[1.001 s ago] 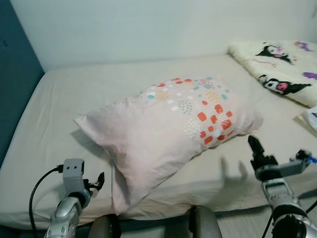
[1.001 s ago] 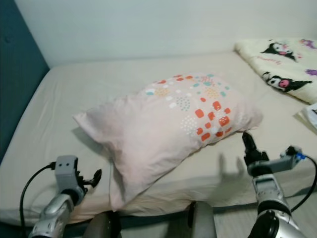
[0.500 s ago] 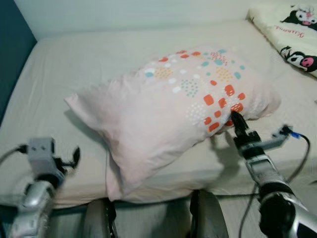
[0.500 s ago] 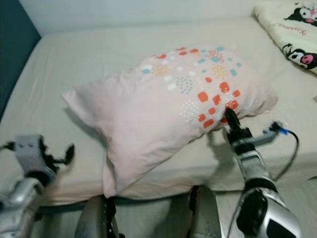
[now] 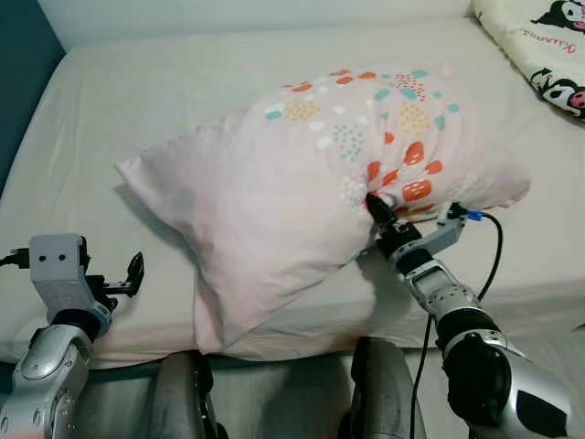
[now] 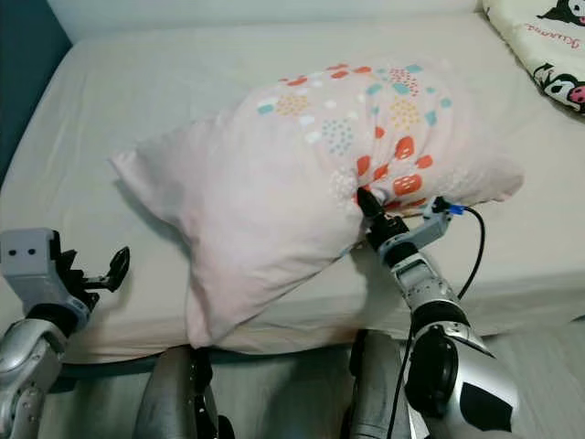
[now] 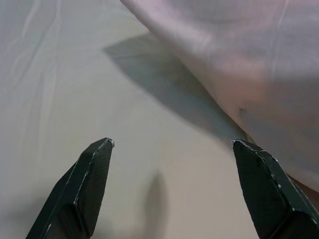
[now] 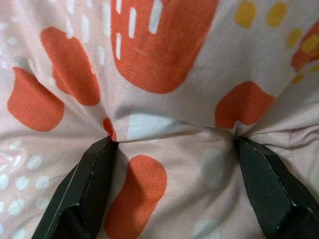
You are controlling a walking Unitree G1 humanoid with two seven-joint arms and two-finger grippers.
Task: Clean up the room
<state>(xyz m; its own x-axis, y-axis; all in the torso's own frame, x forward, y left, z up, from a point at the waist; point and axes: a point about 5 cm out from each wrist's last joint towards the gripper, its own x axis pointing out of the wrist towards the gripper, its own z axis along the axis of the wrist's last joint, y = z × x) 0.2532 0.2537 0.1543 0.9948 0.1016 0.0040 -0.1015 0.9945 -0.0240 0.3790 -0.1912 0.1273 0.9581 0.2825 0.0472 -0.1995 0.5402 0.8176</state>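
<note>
the right gripper moved forward and now pushes its open fingers into the pillow, and the cloth bunches up there.

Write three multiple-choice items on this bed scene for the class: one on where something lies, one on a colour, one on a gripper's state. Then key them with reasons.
1. Where does the pillow lie?
A. On the floor
B. On the bed
C. On a chair

2. What colour are the largest patches printed on the pillow?
A. Orange-red
B. Dark green
C. Black

3. How does the right gripper stand?
A. Hanging away from the bed
B. Shut on a cable
C. Jaws apart, fingertips pressed into the pillow

Key:
1 B, the pillow rests across the cream sheet.
2 A, the right wrist view shows big orange-red blotches on pale pink cloth.
3 C, both black fingers dent the fabric, which puckers between them.

The left gripper hovers open over the sheet beside the pillow's corner. A cartoon-print blanket lies at the bed's far right.
</note>
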